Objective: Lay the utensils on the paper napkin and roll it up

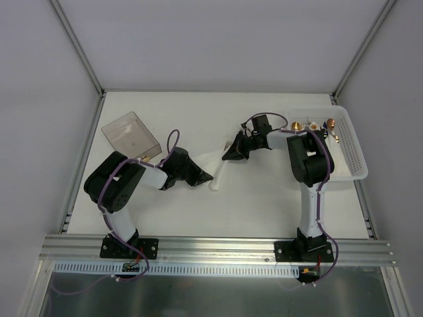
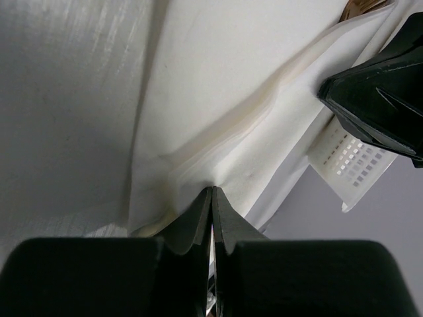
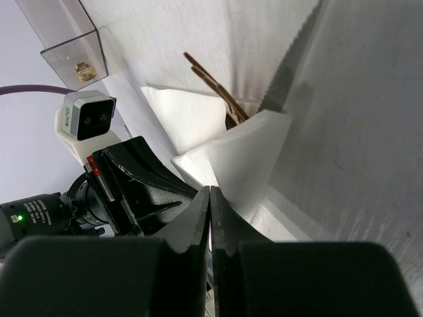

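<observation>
The white paper napkin (image 1: 216, 176) lies folded over in the middle of the table, between my two grippers. My left gripper (image 1: 206, 177) is shut, its tips pinching a fold of the napkin (image 2: 218, 142). My right gripper (image 1: 232, 155) is shut on the napkin's other edge (image 3: 244, 158). Copper utensil ends (image 3: 213, 84) stick out of the napkin's fold in the right wrist view; the rest of them is hidden inside. A small bit of metal (image 1: 228, 143) shows by the right gripper in the top view.
A white perforated basket (image 1: 353, 148) stands at the right, with more copper cutlery (image 1: 310, 124) in it; it also shows in the left wrist view (image 2: 350, 165). A clear plastic box (image 1: 130, 135) stands at the back left.
</observation>
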Robot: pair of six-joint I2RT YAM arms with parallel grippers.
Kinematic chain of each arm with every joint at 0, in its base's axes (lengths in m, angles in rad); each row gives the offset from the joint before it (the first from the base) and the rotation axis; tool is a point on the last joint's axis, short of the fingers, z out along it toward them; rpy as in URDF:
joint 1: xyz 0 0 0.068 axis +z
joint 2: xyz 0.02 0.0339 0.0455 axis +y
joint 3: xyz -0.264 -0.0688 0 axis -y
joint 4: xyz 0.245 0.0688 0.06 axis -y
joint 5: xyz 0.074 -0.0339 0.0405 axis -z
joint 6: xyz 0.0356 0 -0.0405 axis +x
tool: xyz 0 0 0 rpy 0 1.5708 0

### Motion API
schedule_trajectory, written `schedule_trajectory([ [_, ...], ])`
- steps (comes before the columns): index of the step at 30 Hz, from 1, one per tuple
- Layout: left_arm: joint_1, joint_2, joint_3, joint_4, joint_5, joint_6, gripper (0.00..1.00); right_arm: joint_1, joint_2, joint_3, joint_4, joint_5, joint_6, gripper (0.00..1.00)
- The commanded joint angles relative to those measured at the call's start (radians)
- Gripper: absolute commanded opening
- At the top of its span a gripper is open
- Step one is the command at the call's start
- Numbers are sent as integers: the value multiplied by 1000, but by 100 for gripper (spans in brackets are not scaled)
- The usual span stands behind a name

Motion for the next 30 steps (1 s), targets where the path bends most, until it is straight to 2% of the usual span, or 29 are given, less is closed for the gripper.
schedule_trajectory([
  [1, 1, 26, -72, -231, -175, 94, 0, -13, 19, 20, -92, 80, -18, 4],
  [6, 0, -72, -53, -200, -162, 192, 0, -14, 23, 69, -192, 118, -83, 0],
  [8, 0, -123, -33, -210, -165, 249, 4, -14, 28, 88, -208, 129, -90, 0],
  [11, -8, -227, -12, -243, -208, 324, 13, -13, 39, 106, -237, 140, -112, 0],
  [14, -8, -328, 29, -344, -282, 399, 28, -11, 50, 112, -255, 148, -127, 0],
  [17, -10, -373, 91, -447, -365, 477, 36, -8, 60, 121, -267, 149, -138, 0],
  [23, 12, -300, 172, -500, -402, 568, 44, 3, 59, 138, -281, 157, -152, 0],
  [30, 73, -129, 278, -500, -356, 579, 43, 6, 57, 148, -294, 163, -169, 0],
])
